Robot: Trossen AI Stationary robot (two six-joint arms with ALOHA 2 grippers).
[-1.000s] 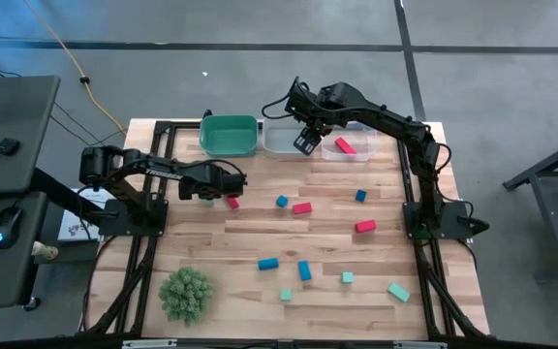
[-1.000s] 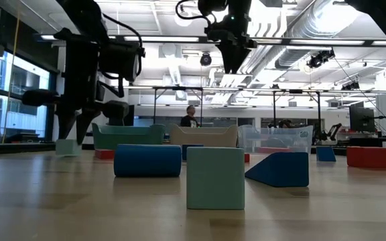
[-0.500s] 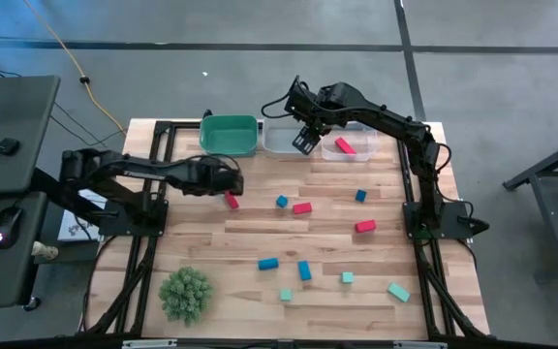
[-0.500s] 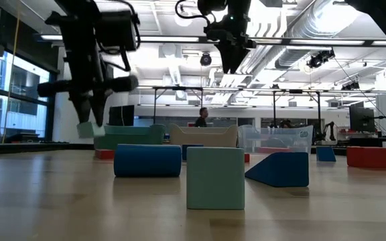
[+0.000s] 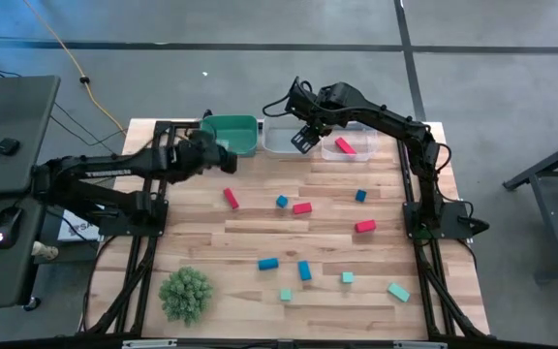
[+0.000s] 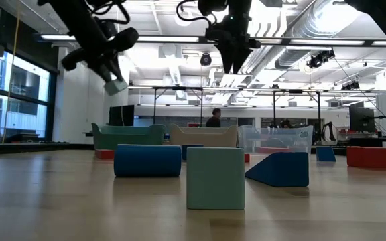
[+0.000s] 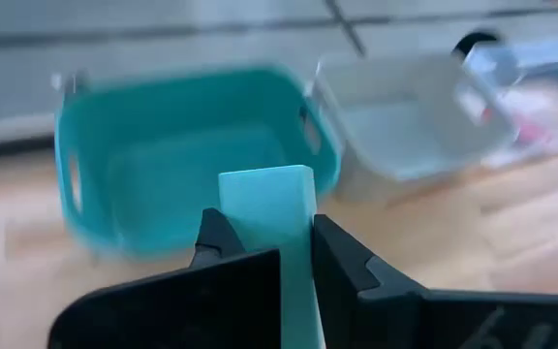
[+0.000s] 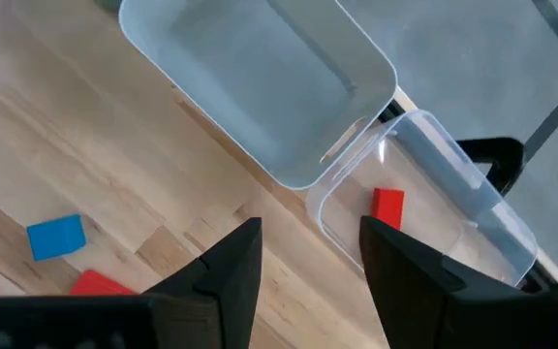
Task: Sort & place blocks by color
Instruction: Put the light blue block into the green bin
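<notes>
The left gripper (image 5: pixel 227 161) is seen raised above the table (image 5: pixel 192 242), just in front of the green bin (image 5: pixel 229 135), with its fingers (image 7: pixel 342 262) closed on a light teal block (image 7: pixel 267 208) that stands upright between them; in the low view the same block (image 6: pixel 116 86) is carried high over the wood. The right gripper (image 5: pixel 304 142) is held with its fingers (image 8: pixel 231 264) partly open and nothing between them, over the near edge of the grey bin (image 5: pixel 284 139) beside the clear bin (image 5: pixel 342 143), in which a red block (image 5: pixel 345 146) lies. The three bins are set in a row along the far edge of the table. Open wood is left between the bins and the loose blocks: a red block (image 5: pixel 231 198), a small blue cube (image 5: pixel 282 202), a red bar (image 5: pixel 302 207), a blue cube (image 5: pixel 360 196) and a red block (image 5: pixel 364 226) across the middle, then a blue bar (image 5: pixel 267 263), a blue block (image 5: pixel 304 270) and three teal blocks (image 5: pixel 286 295) (image 5: pixel 347 278) (image 5: pixel 398 291) nearer the front edge. A green spiky plant ball (image 5: pixel 185 294) is found at the front left corner. No readable writing or labels can be made out
</notes>
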